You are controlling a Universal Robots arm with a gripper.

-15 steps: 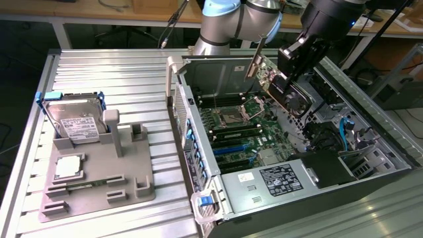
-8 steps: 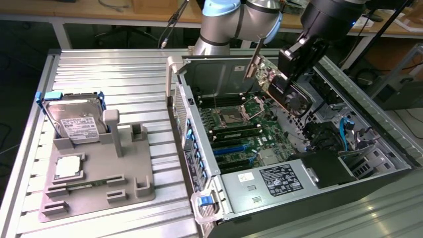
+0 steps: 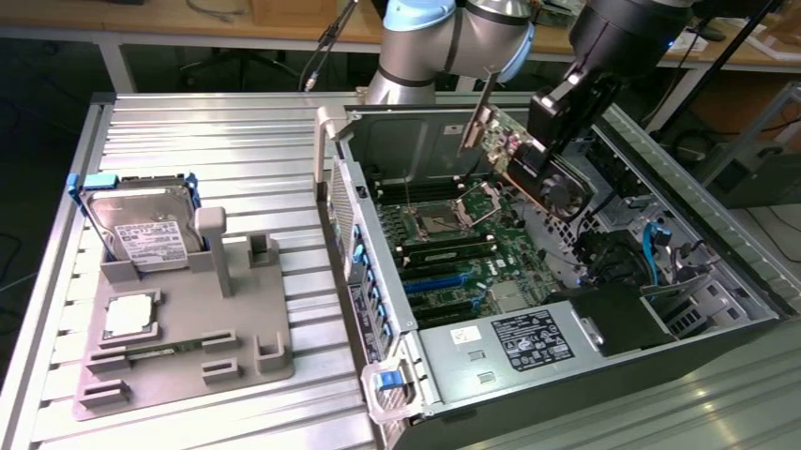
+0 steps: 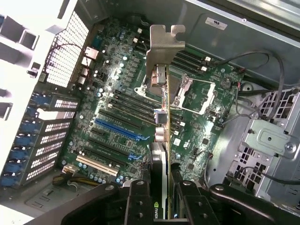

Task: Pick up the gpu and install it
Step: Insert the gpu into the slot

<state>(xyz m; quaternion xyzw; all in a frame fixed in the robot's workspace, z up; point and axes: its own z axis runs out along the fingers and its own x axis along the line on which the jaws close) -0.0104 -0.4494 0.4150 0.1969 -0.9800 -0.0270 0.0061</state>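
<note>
The gpu (image 4: 161, 122) hung tilted in the air above the green board (image 3: 463, 253), inside the open computer case (image 3: 375, 122). The gripper (image 4: 161, 199) had it, fingers partly closed and squeezing the card's two flat sides. The card was not in any slot on the board. If it went down crooked, its edge could miss the slot and bump the little parts on the board.

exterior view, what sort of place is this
Likely a robotics lab set up for PC assembly: a robot arm over an open computer case on a metal table, a parts fixture beside it, workbenches behind.
</note>
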